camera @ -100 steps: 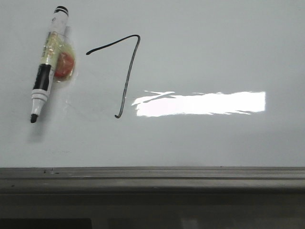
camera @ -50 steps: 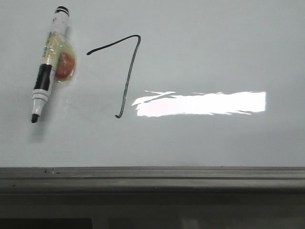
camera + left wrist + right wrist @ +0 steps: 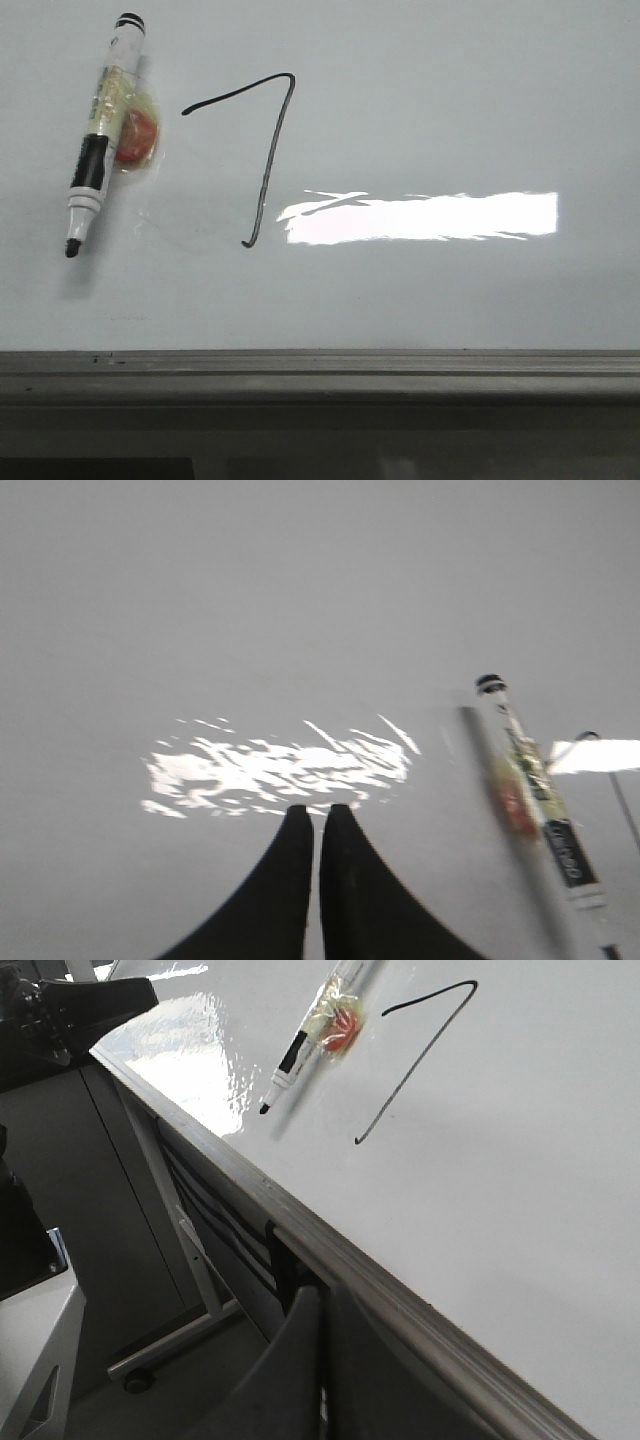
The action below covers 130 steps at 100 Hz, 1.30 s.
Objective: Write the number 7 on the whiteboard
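Neither arm is seen in the front view; only the whiteboard is shown there, with its grey ledge along the near edge, the number 7 drawn on it, and a marker lying flat just beside the numeral's top stroke. A bright glare patch is caught close to the foot of the downstroke.

The left gripper is shown in the left wrist view and at the upper left of the right wrist view. Its two black fingers are brought almost together, with a thin slit left between them, and nothing is held. They are seen over bare board; whether the tips touch the surface cannot be told. The marker is seen off to one side of the fingers, apart from them, blurred, with its black cap end farthest away.

The right gripper is shown only in the right wrist view. Its dark fingers are pressed nearly closed and nothing is gripped. They are placed off the board, just below its metal ledge, beside the stand's frame. The number 7 is seen well beyond the fingertips, up on the board, with the marker next to it.

The numeral is drawn as a thin black line: a slanted top stroke, a rounded corner, and a long downstroke ended in a tiny hook.
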### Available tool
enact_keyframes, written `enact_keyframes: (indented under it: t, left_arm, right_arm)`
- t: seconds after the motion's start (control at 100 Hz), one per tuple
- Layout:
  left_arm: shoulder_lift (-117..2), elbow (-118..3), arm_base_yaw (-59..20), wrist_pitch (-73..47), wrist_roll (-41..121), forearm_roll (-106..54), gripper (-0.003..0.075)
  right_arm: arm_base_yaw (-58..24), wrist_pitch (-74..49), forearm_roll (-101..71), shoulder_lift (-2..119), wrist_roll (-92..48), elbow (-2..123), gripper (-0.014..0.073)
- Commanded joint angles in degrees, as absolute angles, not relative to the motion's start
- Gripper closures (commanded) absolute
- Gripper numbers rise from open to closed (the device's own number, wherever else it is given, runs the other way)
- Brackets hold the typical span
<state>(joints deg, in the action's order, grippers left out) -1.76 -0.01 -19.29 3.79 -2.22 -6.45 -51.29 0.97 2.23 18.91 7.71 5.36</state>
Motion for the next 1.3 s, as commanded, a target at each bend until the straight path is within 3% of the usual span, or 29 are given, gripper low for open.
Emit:
enact_keyframes:
  t: [0.0,0.17,0.32,0.45,1.29]
  left_arm:
    - [-0.81,1.42,-14.35,5.21,-2.30,-4.78,0.0738]
    - [2.06,1.42,-3.98,-1.03,-2.30,-4.68,0.0738]
    - [2.06,1.42,0.55,-7.96,-2.30,-4.68,0.0738]
    - [2.06,1.42,0.80,-17.06,-2.83,-5.17,0.0738]
    - [2.06,1.42,0.80,-17.06,-2.84,-5.31,0.0738]
  right_arm:
    - [-51.29,5.06,2.74,19.14,7.46,6.79,0.0660]
    - [-51.29,5.06,2.74,19.14,7.46,6.79,0.0660]
    - [-51.29,5.06,2.74,19.14,7.46,6.79,0.0660]
    - [-51.29,5.06,2.74,19.14,7.46,6.79,0.0660]
    - [-51.29,5.06,2.74,19.14,7.46,6.79,0.0660]
